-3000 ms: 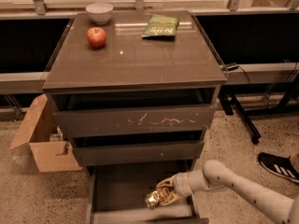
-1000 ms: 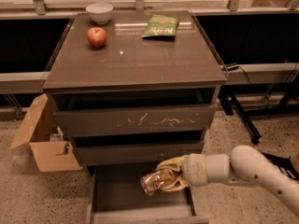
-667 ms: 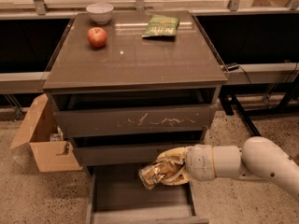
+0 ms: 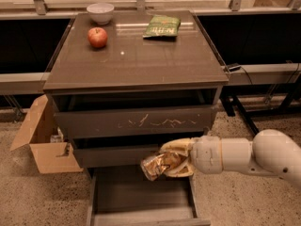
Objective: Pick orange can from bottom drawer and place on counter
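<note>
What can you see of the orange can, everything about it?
The orange can is small, shiny gold-orange metal with a crinkled, reflective surface. It hangs above the open bottom drawer, before the middle drawer front, tipped sideways, one end pointing left. The gripper, reaching in from the right, is shut on it, its yellowish fingers covering the can's right part. Nothing else touches it; it is not yet on the counter.

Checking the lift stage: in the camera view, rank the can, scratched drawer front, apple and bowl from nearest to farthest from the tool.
The tool is above the open bottom drawer, shut on the can.
1. the can, in its grip.
2. the scratched drawer front, just above.
3. the apple, on the counter, back left.
4. the bowl, behind the apple.
</note>
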You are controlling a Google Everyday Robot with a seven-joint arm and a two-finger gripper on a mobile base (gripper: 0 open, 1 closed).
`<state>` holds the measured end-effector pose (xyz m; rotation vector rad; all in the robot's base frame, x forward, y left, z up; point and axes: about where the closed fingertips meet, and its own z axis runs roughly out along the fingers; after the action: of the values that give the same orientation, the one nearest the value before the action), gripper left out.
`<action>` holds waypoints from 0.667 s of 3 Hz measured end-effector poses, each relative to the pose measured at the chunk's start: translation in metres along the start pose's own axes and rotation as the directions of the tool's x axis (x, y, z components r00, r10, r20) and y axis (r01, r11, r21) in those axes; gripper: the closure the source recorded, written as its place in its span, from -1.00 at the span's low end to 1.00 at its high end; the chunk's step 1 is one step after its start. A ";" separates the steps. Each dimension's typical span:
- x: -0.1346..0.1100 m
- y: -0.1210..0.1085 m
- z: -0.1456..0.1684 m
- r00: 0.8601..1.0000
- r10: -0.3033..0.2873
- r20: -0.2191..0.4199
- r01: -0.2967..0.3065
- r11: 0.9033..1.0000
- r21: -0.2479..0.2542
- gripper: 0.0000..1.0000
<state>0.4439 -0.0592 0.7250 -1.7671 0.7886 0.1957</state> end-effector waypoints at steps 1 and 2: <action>-0.033 -0.067 -0.028 0.997 -0.076 -0.002 0.076 0.996 0.051 1.00; -0.064 -0.145 -0.057 0.988 -0.149 -0.034 0.151 0.985 0.079 1.00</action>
<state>0.4674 -0.0639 0.8912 -1.7469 0.6708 0.0375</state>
